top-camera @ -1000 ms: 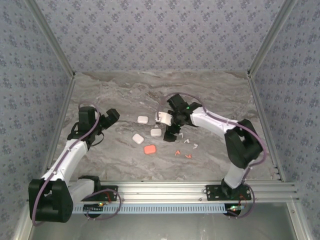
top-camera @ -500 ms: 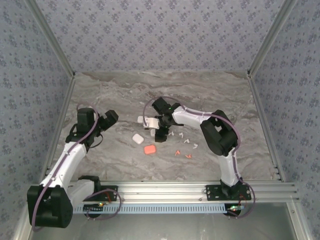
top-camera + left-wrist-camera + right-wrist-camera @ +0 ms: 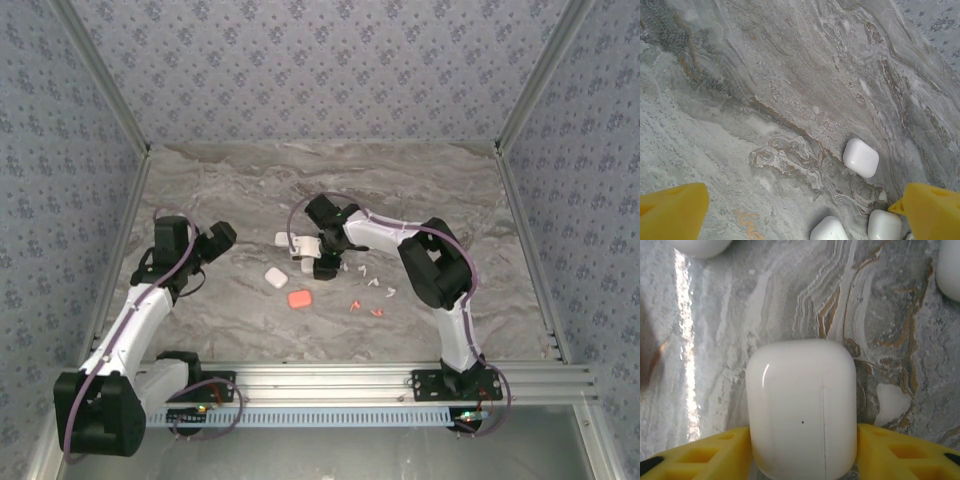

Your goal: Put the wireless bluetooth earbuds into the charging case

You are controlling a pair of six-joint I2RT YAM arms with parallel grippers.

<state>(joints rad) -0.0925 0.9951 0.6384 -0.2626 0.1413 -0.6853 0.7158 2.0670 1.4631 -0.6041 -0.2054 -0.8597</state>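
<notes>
- The right gripper (image 3: 802,450) has its jaws pressed against both sides of a white charging case (image 3: 802,405). The case looks closed and lies flat on the bench (image 3: 250,180). I'd guess the side-on hold is meant to steady or lift it for opening.
- The left gripper (image 3: 799,200) hangs with jaws spread wide and empty above bare bench, left of the other white cases (image 3: 860,157), likely standing by to help.
- The white earbuds (image 3: 385,288) and red earbuds (image 3: 376,312) lie loose on the bench, near the gripped case on its right, none seated yet.
- A red case (image 3: 299,298) sits nearer the arms.
</notes>
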